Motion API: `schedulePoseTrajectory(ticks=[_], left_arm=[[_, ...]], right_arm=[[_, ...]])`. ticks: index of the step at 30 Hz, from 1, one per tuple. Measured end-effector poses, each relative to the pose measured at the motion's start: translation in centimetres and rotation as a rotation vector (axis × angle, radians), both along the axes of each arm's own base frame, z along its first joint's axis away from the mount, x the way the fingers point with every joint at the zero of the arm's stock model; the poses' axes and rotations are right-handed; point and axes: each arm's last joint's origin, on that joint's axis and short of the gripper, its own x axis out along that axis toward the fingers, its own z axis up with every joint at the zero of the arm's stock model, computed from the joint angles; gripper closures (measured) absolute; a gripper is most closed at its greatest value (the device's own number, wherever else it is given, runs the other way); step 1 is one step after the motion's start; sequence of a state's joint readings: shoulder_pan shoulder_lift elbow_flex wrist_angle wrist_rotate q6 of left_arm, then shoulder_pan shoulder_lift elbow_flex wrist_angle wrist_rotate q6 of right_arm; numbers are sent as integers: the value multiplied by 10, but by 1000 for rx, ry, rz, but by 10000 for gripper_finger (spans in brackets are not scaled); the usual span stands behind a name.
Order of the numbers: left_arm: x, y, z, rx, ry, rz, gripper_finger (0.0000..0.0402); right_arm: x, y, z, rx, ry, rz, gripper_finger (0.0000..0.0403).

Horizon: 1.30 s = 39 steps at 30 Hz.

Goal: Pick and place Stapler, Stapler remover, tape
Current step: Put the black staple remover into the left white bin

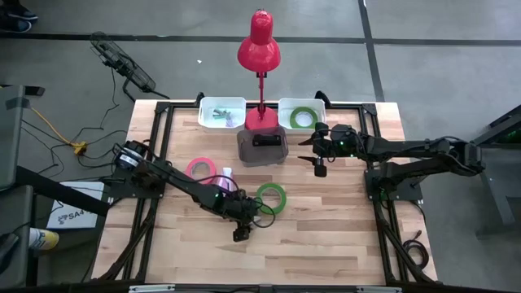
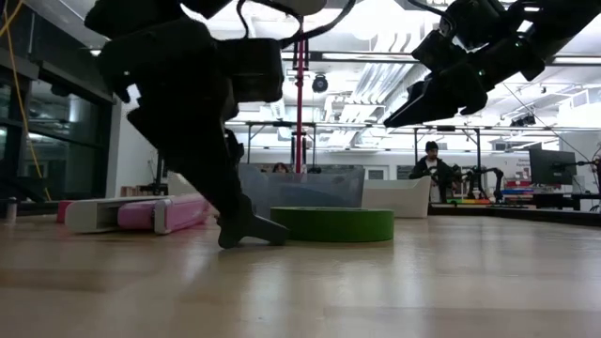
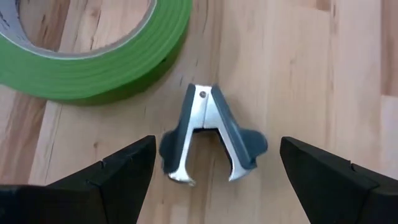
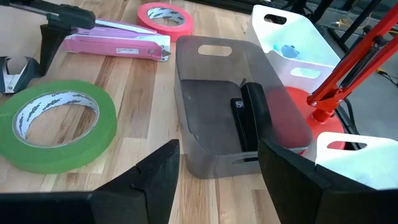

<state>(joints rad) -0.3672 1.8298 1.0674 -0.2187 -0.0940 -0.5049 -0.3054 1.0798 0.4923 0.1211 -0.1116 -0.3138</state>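
Observation:
A grey and silver staple remover (image 3: pixel 211 138) lies flat on the wooden table, its claws toward my left gripper. My left gripper (image 3: pixel 211 180) is open low over the table, one finger on each side of the remover, touching nothing; it also shows in the high view (image 1: pixel 241 231). A green tape ring (image 1: pixel 271 196) lies flat just beyond it. A pink stapler (image 4: pixel 118 43) and a pink tape ring (image 1: pixel 199 168) lie farther left. My right gripper (image 1: pixel 319 167) is open and empty, raised beside the grey bin (image 1: pixel 262 148), which holds a black stapler (image 4: pixel 252 115).
Two white bins (image 1: pixel 221 112) (image 1: pixel 303 116) stand at the far edge; the right one holds a second green tape ring. A red desk lamp (image 1: pixel 260 49) stands between them behind the grey bin. Bare table lies toward the near edge.

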Motion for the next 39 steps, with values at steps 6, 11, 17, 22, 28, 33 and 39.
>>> schedulePoseTrajectory(ticks=[6,11,17,22,28,33,39], left_arm=[[0,1,-3,1,14,33,64],[1,1,-7,17,11,67,66],[2,1,-11,14,18,64,95],[2,1,-11,17,18,62,149],[3,1,-11,31,13,35,222],[3,0,-11,21,14,28,279],[3,0,-11,17,14,24,313]], right_arm=[[0,0,0,-1,-1,-1,194],[0,0,0,-2,-1,-2,194],[0,0,0,-3,0,-4,194],[0,0,0,-2,1,-4,194],[0,0,0,1,5,-5,194],[0,0,0,1,5,-5,194],[0,0,0,3,5,-2,194]])
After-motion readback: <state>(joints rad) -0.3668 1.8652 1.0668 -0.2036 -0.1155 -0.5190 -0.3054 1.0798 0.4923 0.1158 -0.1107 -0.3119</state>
